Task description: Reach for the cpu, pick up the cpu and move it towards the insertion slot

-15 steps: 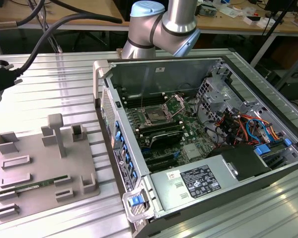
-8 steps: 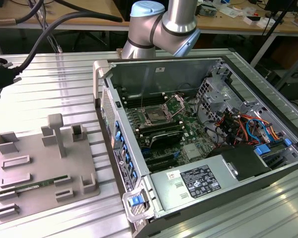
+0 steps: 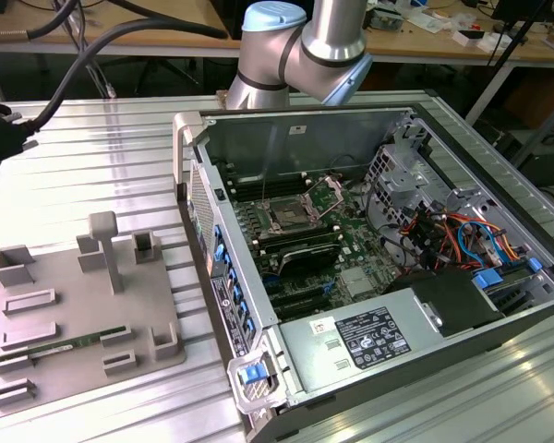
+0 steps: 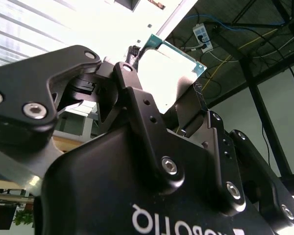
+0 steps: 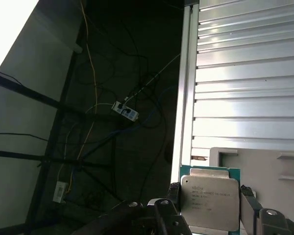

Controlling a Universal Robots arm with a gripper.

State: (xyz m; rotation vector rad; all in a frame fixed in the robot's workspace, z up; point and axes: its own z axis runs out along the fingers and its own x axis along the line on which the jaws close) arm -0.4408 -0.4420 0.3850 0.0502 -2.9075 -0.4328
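Fingers (image 5: 174,196) are seen closed on the cpu (image 5: 209,202), one against each opposite edge, so the chip is held between them with its flat silvery top facing the first wrist view; in the second wrist view the cpu (image 4: 169,73) stands out beyond the gripper (image 4: 164,83). In the exterior view the insertion slot (image 3: 288,218) lies inside the open computer case (image 3: 499,318) on the table (image 3: 102,166), with its lever frame raised.

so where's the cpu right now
The cpu sits between the fingers of the gripper in both wrist views, away from the insertion slot inside the open computer case in the exterior view.
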